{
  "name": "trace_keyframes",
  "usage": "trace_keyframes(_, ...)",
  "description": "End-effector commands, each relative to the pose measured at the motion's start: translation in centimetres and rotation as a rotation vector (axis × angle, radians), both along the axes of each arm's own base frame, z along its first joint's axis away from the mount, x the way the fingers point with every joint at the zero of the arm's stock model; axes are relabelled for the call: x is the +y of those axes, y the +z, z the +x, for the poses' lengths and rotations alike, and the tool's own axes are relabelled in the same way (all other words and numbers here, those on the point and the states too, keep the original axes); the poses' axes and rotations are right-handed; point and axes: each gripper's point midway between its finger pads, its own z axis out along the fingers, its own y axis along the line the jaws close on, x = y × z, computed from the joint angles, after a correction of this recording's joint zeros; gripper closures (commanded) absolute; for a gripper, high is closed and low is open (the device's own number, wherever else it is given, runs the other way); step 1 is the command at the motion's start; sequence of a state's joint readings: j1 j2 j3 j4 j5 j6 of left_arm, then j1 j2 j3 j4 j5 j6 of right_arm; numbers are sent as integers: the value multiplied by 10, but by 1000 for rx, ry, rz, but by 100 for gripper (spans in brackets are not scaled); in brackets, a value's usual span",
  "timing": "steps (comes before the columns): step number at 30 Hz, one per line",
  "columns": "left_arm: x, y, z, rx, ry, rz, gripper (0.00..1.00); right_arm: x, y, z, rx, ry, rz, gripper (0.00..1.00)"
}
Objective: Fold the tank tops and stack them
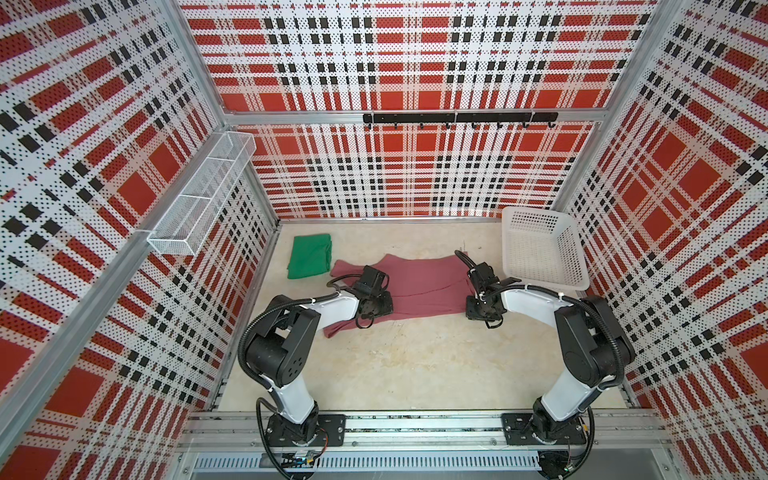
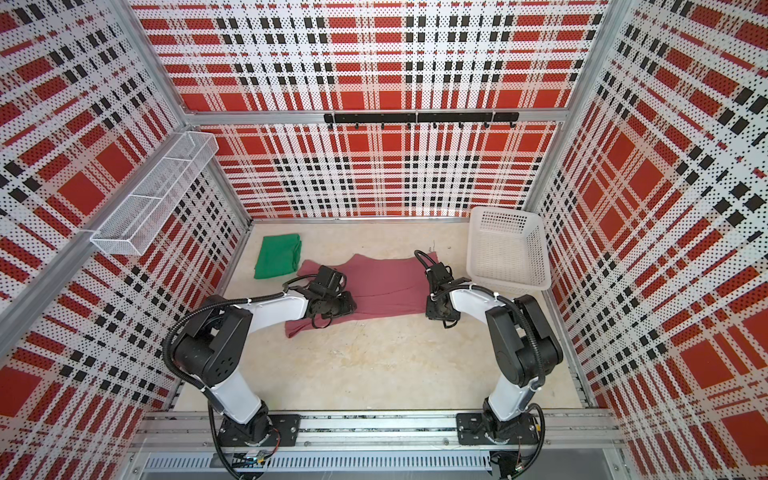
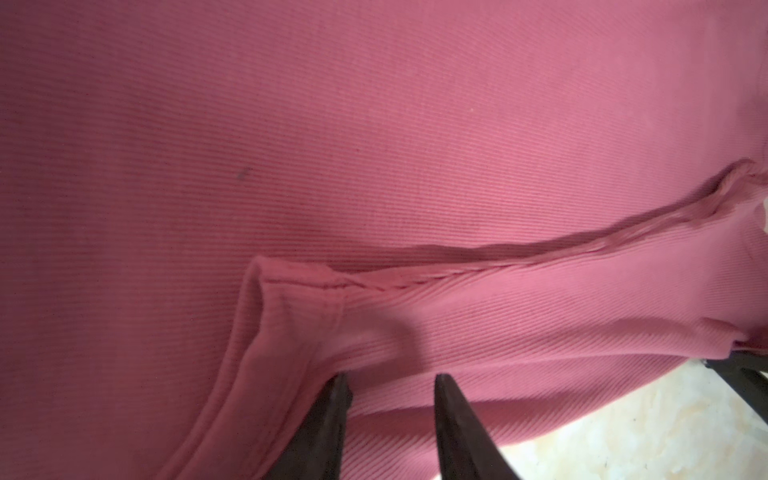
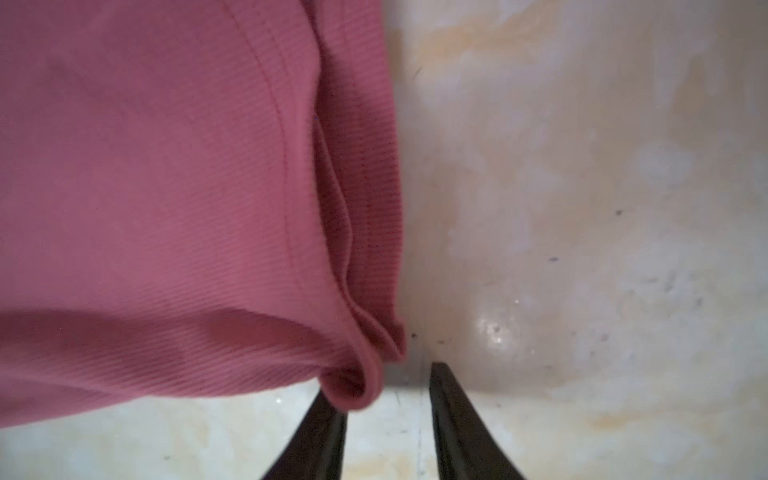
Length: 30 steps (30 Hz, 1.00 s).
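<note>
My left claw (image 3: 388, 376) hangs with jaws apart, tips over the strap end of the pink tank top (image 1: 419, 282), and I can see nothing gripped. My right claw (image 4: 384, 380) is parted too. The hem's rolled near corner sits against one finger, with bare table (image 4: 582, 208) under the other. The pink top runs lengthwise from one claw to the other and spreads away beyond both sets of tips. I judge the next fold needs both arms, each nearest its own end. Farther off, beyond the left claw, lies the folded green tank top (image 1: 309, 255). Beyond the right claw sits the white basket (image 1: 544, 282).
</note>
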<state>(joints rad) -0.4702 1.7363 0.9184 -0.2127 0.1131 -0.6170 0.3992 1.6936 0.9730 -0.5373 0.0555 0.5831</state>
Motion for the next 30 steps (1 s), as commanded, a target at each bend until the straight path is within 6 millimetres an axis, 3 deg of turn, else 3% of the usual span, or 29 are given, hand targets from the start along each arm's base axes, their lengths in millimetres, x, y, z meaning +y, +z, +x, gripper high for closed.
trace_keyframes(1, 13, -8, -12, 45, 14, 31, 60, 15, 16, 5, -55, -7, 85, 52)
trace_keyframes(6, 14, -11, -13, 48, 15, 36, 60, 8, -4, 12, -30, -26, 24, 55)
trace_keyframes(11, 19, -12, -12, 47, 25, 43, 60, 1, -7, 20, -45, -32, -29, 68)
trace_keyframes(14, 28, -14, -13, 51, 37, 54, 61, -17, 7, 29, -83, -39, -91, 76)
trace_keyframes(17, 34, -13, -14, 48, 49, 58, 61, -37, 33, 43, -153, -16, -178, 86)
trace_keyframes(21, 37, -11, -13, 43, 56, 57, 61, -41, 65, 61, -240, 54, -212, 89)
trace_keyframes(25, 36, -10, -10, 40, 58, 51, 61, -26, 79, 67, -251, 122, -157, 84)
trace_keyframes(30, 34, -6, -8, 34, 59, 44, 61, 5, 74, 29, -167, 151, -18, 54)
